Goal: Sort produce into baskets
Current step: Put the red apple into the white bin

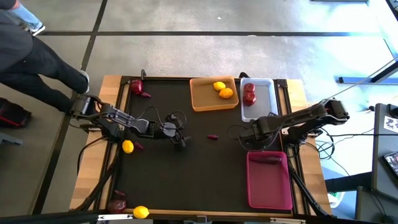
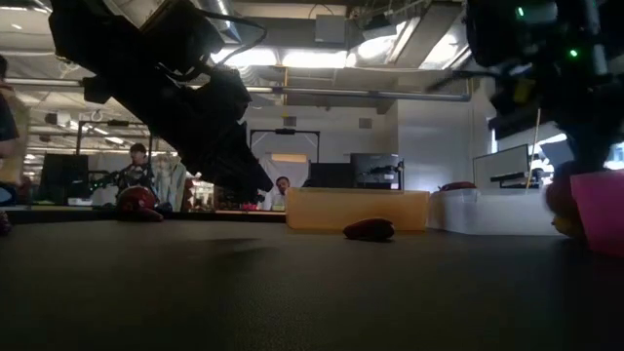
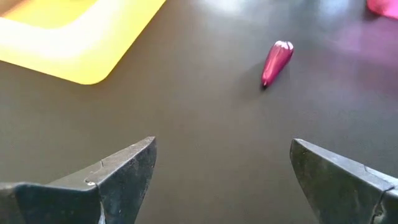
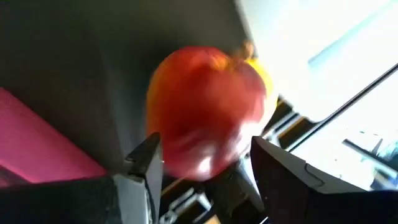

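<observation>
A round red apple (image 4: 205,112) is clamped between the right gripper (image 4: 205,165) jaws, beside the long magenta-pink plastic basket (image 1: 269,180). The left gripper (image 3: 221,171) is held wide apart above the black table mat (image 1: 186,168), a dark purple elongated piece (image 3: 276,61) lying ahead. People are seen in the room behind.
</observation>
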Robot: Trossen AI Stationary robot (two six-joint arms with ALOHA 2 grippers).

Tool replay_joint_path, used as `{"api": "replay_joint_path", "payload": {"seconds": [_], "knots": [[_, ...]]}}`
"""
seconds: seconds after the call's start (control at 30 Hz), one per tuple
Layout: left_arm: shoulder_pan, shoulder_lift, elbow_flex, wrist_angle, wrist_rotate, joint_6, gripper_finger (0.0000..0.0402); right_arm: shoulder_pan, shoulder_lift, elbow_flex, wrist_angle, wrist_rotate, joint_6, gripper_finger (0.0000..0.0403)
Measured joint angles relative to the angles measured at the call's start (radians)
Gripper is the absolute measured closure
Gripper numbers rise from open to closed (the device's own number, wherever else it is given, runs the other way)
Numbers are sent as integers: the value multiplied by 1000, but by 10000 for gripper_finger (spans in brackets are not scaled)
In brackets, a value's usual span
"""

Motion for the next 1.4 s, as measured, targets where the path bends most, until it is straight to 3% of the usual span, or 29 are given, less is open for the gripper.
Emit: {"api": "replay_joint_path", "payload": {"seconds": [0.17, 0.33, 0.57, 0.93, 1.1, 1.4], "knots": [[0, -39, 0, -24, 0, 0, 38, 0, -6, 28, 86, 98, -6, 216], [0, -93, 0, -65, 0, 0, 38, 0, -4, 27, 220, 104, -59, 215], [0, -109, 0, -85, 0, 0, 38, 0, -4, 27, 130, 74, -31, 208], [0, -109, 0, -84, 0, -5, 38, -2, -4, -23, 55, 76, 43, 83], [0, -109, 0, -84, 0, -2, 38, -4, -4, -87, 72, 82, 53, 47], [0, -109, 0, -83, 0, -1, 38, -70, -4, -194, 224, 59, 23, 70]]}}
